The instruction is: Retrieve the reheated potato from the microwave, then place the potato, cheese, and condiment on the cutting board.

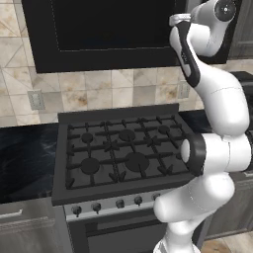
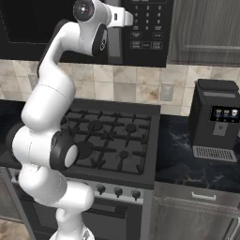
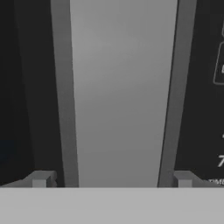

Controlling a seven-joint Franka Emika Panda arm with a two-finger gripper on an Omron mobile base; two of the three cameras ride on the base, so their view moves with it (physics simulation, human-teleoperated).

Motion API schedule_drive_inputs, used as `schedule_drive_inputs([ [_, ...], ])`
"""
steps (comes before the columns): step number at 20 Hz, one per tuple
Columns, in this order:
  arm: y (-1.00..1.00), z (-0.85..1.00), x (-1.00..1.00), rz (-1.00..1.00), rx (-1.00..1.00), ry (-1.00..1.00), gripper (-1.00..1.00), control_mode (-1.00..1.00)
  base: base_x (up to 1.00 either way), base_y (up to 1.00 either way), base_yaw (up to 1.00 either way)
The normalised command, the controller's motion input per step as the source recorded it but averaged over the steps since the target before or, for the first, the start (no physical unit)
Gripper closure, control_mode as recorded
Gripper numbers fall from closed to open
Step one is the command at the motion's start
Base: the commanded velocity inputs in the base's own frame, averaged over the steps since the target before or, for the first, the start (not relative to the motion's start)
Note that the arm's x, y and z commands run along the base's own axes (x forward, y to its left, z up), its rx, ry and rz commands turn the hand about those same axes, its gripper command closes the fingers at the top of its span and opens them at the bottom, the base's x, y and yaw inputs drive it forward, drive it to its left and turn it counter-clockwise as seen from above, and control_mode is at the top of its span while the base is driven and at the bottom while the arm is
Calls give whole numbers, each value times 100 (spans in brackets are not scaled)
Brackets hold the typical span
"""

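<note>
one microwave (image 1: 104, 34) door shut, one gripper (image 3: 112, 180) spread wide around its grey handle (image 3: 118, 92), one stove (image 1: 118, 153) below, one coffee machine (image 2: 216, 119) far right

Both base views look forward and down from behind the arm, left and right, sharing the stove (image 1: 123, 153) and the microwave (image 1: 99, 34). The hand view sits very near, probably facing the microwave's handle (image 3: 122, 92).
</note>
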Motion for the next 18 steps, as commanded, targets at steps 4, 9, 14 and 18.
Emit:
schedule_drive_inputs([
  [4,0,-3,45,0,0,0,-100,-100,0,0,0],
  [9,0,-3,44,0,0,0,-100,-100,0,0,0],
  [14,2,-6,41,0,1,0,-100,-100,0,0,0],
  [18,22,-25,35,0,10,0,100,-100,0,0,0],
])
